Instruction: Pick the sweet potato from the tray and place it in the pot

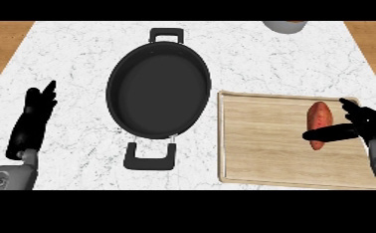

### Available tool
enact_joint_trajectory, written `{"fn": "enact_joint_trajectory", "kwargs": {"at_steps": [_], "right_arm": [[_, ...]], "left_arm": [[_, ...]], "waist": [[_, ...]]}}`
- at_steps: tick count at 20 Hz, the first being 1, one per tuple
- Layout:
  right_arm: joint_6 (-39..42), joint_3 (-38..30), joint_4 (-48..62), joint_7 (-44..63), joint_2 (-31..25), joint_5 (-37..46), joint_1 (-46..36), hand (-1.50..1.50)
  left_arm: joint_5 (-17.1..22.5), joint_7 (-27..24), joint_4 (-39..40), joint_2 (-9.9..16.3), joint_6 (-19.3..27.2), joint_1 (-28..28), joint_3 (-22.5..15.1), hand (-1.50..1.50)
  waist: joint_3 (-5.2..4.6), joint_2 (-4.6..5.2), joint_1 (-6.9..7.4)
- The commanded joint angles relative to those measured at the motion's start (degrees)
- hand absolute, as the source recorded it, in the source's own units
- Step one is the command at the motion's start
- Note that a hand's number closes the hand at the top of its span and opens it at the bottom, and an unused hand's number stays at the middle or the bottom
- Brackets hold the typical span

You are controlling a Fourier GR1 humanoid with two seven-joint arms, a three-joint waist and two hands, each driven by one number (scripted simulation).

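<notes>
At the right of the frame, the right hand point(351, 127) is half open around the sweet potato point(320, 119); close snugly before lifting.

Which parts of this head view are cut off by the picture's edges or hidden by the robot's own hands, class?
In the head view, the grey bowl is cropped by the top edge; the right hand crosses the sweet potato, hiding part of it; the wooden tray runs off the right edge; the dark pot shows whole, both handles included; the left hand rests open at the left.
</notes>
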Motion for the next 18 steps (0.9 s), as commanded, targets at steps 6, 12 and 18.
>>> {"fn": "enact_joint_trajectory", "kwargs": {"at_steps": [6,12,18], "right_arm": [[3.75,-4.15,1.11,-1.25,3.65,2.94,1.02,-1.50],[3.13,-4.92,-1.28,-1.76,7.78,6.01,3.72,-1.50],[-1.63,-2.77,9.11,-10.77,9.72,14.48,-1.75,1.50]], "left_arm": [[-3.95,6.57,-5.21,-1.58,-1.81,-1.59,0.98,0.00],[-4.76,4.60,-6.32,-3.49,-3.31,1.12,2.93,0.00],[-4.19,0.32,-1.54,-4.00,-3.99,0.71,4.54,0.00]], "waist": [[0.01,-0.06,-0.15],[0.00,-0.08,-0.14],[0.01,0.09,0.11]]}}
